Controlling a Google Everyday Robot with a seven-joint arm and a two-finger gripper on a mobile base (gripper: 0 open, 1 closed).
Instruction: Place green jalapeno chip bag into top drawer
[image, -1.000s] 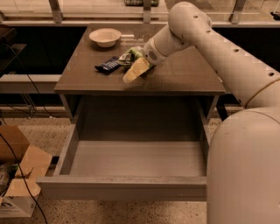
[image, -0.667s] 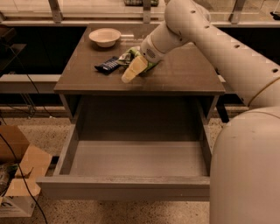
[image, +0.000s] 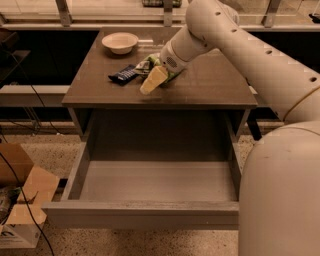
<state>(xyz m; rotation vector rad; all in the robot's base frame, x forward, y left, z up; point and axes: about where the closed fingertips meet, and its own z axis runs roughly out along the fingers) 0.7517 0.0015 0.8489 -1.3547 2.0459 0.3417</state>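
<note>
The green jalapeno chip bag (image: 150, 63) lies on the dark tabletop (image: 210, 85) near its middle, mostly covered by my gripper. My gripper (image: 153, 80) is on top of the bag and angles down to the front-left, its cream tip just in front of the bag. The top drawer (image: 155, 182) is pulled out wide open below the table's front edge. Its grey interior holds nothing.
A dark blue snack packet (image: 123, 74) lies just left of the bag. A cream bowl (image: 120, 42) stands at the table's back left. My arm (image: 240, 40) spans the right side. Cardboard boxes (image: 22, 200) and cables are on the floor at left.
My arm has shifted slightly to the left and back. The gripper stays over the bag at nearly the same spot. The bag and the drawer have not moved.
</note>
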